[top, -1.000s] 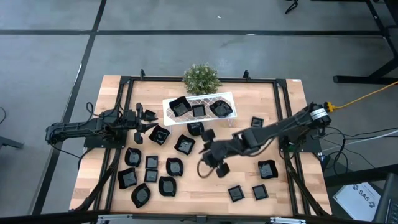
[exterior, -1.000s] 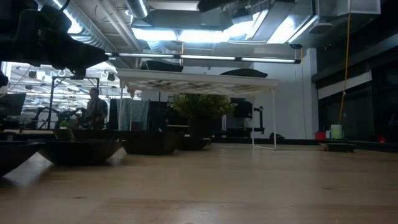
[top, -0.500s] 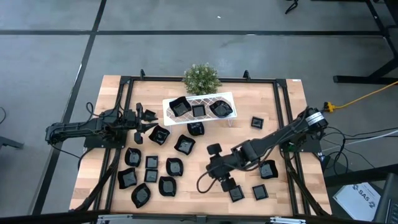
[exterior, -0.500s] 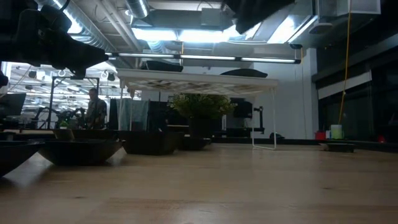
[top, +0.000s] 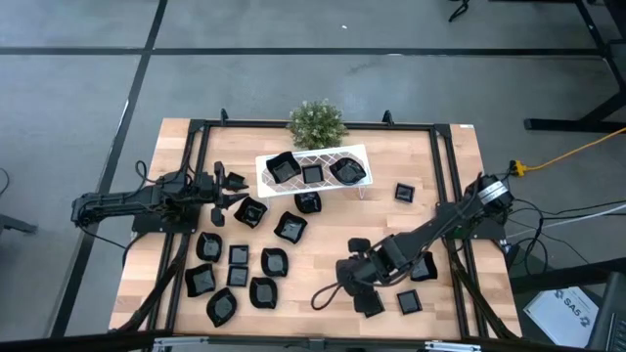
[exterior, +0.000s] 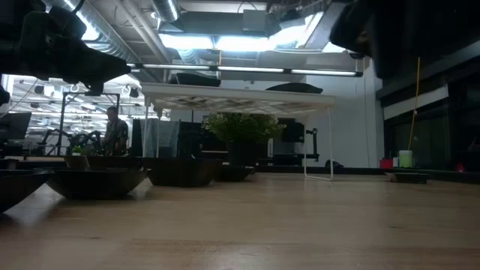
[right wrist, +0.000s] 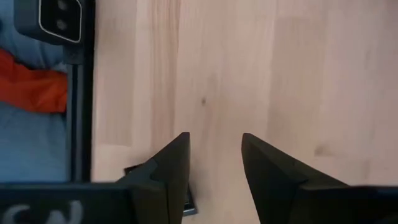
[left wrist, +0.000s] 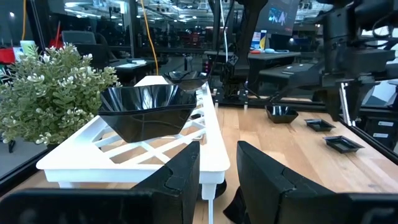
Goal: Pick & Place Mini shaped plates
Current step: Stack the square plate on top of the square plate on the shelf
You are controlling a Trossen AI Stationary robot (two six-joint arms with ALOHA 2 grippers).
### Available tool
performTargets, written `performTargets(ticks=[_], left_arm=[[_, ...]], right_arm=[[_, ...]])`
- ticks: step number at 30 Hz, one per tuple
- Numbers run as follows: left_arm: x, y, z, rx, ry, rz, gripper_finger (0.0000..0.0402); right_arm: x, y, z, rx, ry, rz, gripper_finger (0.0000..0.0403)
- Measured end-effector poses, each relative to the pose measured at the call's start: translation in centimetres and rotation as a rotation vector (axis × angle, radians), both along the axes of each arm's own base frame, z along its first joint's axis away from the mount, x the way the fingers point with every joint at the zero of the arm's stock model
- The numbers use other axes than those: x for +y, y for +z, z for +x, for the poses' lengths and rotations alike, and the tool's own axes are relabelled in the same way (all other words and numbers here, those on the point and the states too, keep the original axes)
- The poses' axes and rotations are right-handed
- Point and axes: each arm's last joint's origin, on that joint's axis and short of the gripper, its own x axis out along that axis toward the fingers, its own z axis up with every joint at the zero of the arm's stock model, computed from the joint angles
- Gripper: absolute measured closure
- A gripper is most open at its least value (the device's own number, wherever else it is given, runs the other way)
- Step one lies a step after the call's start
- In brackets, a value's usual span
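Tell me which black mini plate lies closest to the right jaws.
The square mini plate at the table's front edge, right by the right gripper. Its neighbor square plate sits further right, and the plate beside the arm lies farther back along it.

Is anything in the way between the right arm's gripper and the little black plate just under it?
Nothing visible is. The right gripper hangs open right above a small square black plate near the table's front edge. Its wrist view shows bare wood between the fingers, with a plate corner peeking beside one.
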Motion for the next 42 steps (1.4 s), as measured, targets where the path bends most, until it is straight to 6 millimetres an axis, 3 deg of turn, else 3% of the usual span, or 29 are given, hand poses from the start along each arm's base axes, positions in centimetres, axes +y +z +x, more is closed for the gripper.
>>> performTargets(ticks=[9, 17, 30, 42], left_arm=[[0.0, 0.0, 0.0, -0.002, 0.0, 0.0, 0.0302], [0.0, 0.0, 0.0, -0.002, 0.0, 0.0, 0.0302], [0.0, 0.0, 0.0, -0.002, 0.0, 0.0, 0.0302], [0.0, 0.0, 0.0, -0.002, 0.0, 0.0, 0.0302]], right_arm=[[0.6, -0.2, -0.8, 0.053, -0.084, 0.02, 0.0257], [0.6, -1.9, -1.7, 0.142, -0.174, 0.049, 0.0257], [2.0, -1.9, -2.8, 0.297, -0.289, 0.216, 0.0257], [3.3, -2.1, -4.8, 0.467, -0.496, 0.232, 0.0257]])
